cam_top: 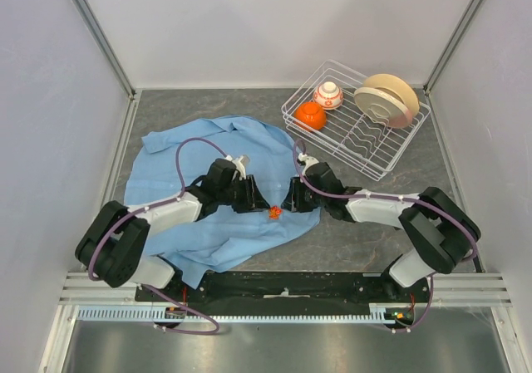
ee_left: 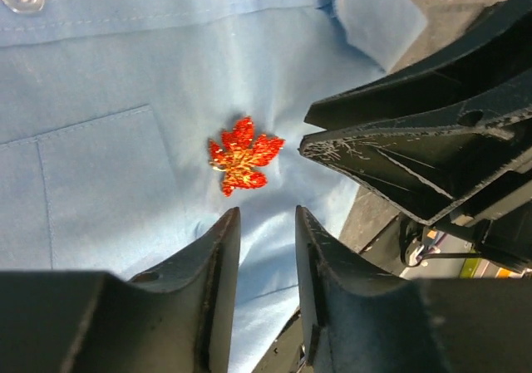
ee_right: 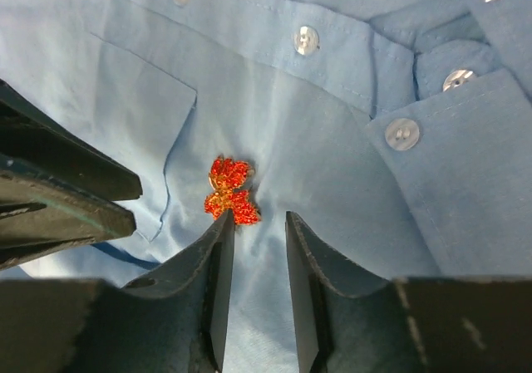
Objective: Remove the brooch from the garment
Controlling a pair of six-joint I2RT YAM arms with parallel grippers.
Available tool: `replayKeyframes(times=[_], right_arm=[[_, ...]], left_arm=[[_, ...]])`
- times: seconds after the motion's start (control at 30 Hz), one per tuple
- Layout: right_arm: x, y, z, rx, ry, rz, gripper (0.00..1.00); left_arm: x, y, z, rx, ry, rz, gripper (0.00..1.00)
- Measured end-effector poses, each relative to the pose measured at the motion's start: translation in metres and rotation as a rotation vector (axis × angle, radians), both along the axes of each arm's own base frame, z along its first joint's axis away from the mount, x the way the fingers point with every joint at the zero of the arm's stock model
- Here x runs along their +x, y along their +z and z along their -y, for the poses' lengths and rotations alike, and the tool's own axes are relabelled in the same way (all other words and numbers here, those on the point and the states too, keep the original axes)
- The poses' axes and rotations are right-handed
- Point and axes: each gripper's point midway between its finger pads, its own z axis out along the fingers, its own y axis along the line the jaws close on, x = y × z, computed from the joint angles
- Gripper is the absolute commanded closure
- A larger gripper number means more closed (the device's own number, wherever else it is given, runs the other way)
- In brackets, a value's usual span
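The brooch (cam_top: 274, 213) is a tiny glittery orange-red leaf-shaped pin on the garment (cam_top: 216, 153), a wrinkled light blue button-up shirt spread on the table. It lies near the shirt's right edge, beside a chest pocket. My left gripper (ee_left: 268, 215) is open, its tips just short of the brooch (ee_left: 243, 154), with shirt fabric between the jaws. My right gripper (ee_right: 258, 217) is open too; its left fingertip touches or overlaps the lower edge of the brooch (ee_right: 229, 190). The two grippers face each other across the pin, left (cam_top: 259, 203) and right (cam_top: 290, 205).
A white wire dish rack (cam_top: 382, 153) stands at the back right, holding an orange bowl (cam_top: 311, 116), a red-and-white bowl (cam_top: 328, 95) and a tan plate (cam_top: 387, 99). Grey table shows right of the shirt. The enclosure's walls ring the table.
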Motion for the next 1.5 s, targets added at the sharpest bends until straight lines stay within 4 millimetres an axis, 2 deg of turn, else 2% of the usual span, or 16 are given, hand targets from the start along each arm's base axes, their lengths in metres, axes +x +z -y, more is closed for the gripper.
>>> replayKeyframes(times=[0.13,0.23,0.47,0.7,0.9,1.17,1.3,1.5], right_arm=[[-0.003,-0.013,-0.002,-0.003,0.008,-0.033,0.65],[-0.005,-0.018,-0.004,0.004,0.016,-0.048,0.65],[-0.009,-0.018,-0.012,0.054,0.044,-0.057,0.66],[-0.013,-0.007,-0.023,0.124,0.086,-0.052,0.67],[-0.015,0.000,-0.030,0.176,0.105,-0.049,0.66],[-0.017,0.001,-0.030,0.195,0.111,-0.046,0.66],[-0.018,-0.007,-0.029,0.191,0.113,-0.057,0.67],[-0.020,-0.009,-0.031,0.217,0.132,-0.052,0.68]], left_arm=[[-0.002,-0.018,-0.002,0.032,0.001,-0.047,0.65],[-0.003,-0.023,-0.001,0.040,-0.002,-0.059,0.63],[-0.002,-0.021,0.001,0.031,-0.005,-0.047,0.61],[-0.001,-0.016,0.000,0.017,0.020,-0.039,0.55],[0.004,-0.013,-0.003,0.017,0.085,-0.055,0.41],[0.003,-0.021,0.003,-0.001,0.144,-0.168,0.44],[0.000,-0.026,0.007,-0.021,0.170,-0.237,0.52],[-0.001,-0.026,0.009,-0.039,0.190,-0.274,0.51]])
